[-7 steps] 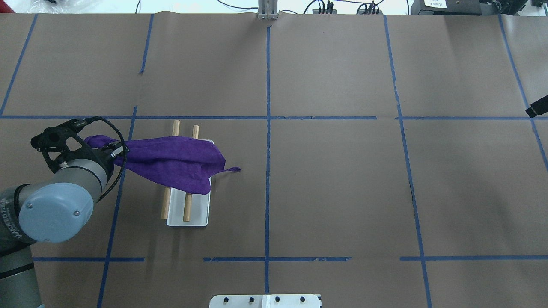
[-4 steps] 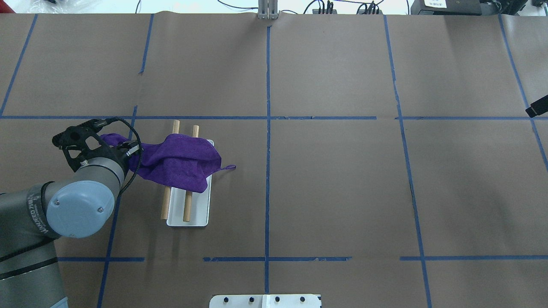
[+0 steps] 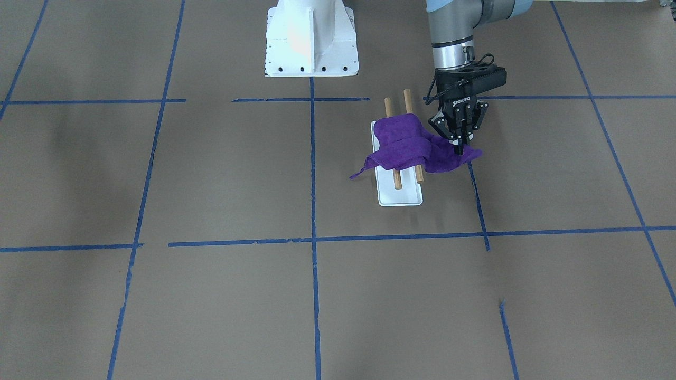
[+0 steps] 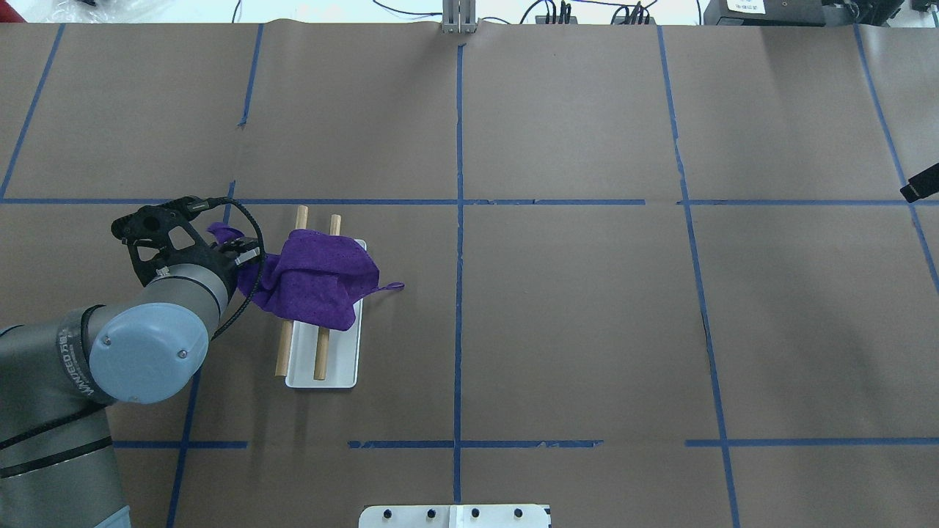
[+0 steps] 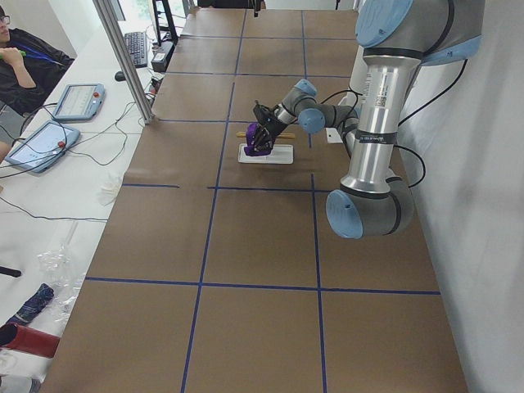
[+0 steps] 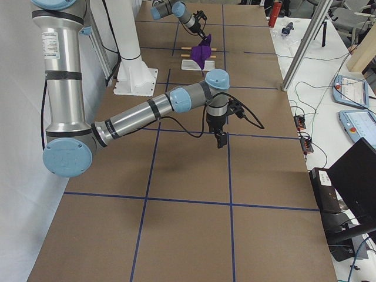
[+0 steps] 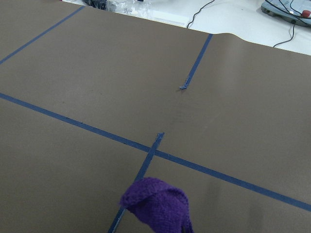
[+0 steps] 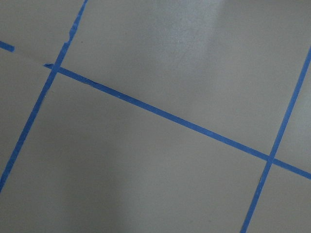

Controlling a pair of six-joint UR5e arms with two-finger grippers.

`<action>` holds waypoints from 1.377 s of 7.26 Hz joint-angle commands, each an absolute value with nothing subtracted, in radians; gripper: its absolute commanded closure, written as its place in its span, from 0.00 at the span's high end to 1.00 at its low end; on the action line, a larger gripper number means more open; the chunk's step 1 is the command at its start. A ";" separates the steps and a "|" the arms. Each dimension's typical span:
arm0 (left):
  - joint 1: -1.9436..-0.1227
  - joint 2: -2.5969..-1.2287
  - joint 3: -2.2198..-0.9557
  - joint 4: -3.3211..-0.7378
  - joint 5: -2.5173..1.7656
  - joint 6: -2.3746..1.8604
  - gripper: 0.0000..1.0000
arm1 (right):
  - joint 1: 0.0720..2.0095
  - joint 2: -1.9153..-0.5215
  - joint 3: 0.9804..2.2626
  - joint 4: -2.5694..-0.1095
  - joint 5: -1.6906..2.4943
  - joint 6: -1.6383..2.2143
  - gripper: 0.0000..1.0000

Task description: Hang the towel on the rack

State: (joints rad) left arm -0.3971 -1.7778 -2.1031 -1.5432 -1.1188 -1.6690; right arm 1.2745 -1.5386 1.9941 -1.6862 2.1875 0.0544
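The rack has a flat white base (image 4: 326,370) and two wooden rods (image 4: 301,220); it also shows in the front-facing view (image 3: 400,196). A purple towel (image 4: 315,282) lies bunched over both rods, and its loop tag (image 4: 396,287) rests on the table to the right. My left gripper (image 3: 458,143) is starting to open on the towel's end (image 3: 449,158), just beside the rack's left side and low over the table. The left wrist view shows that purple end (image 7: 158,206). My right gripper (image 6: 221,140) hangs over bare table far to the right; I cannot tell if it is open or shut.
The white robot pedestal (image 3: 310,42) stands at the near table edge, nearer than the rack. Blue tape lines (image 4: 459,220) grid the brown paper cover. Cables and devices line the far edge (image 4: 557,13). A seated person (image 5: 16,57) and tablets are beyond that edge.
My left gripper has moved right, toward the rack, with the towel end in it. The towel has gone slack and bunched up on the rods. Its loop tag slid slightly left.
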 commanded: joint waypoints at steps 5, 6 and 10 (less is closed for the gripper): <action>-0.696 -1.819 -2.131 -1.543 -1.449 -1.219 1.00 | 1.391 -1.566 1.875 -1.686 2.306 0.072 1.00; -0.756 -1.818 -2.126 -1.542 -1.512 -1.055 1.00 | 1.396 -1.568 1.871 -1.686 2.307 0.071 1.00; -1.038 -1.802 -1.961 -1.543 -1.768 -0.574 1.00 | 1.396 -1.566 1.848 -1.681 2.272 0.064 1.00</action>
State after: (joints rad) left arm -0.9319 -1.8042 -2.0140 -1.5424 -1.6699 -0.7486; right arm 1.3954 -1.5669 1.8514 -1.6822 2.2750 0.0590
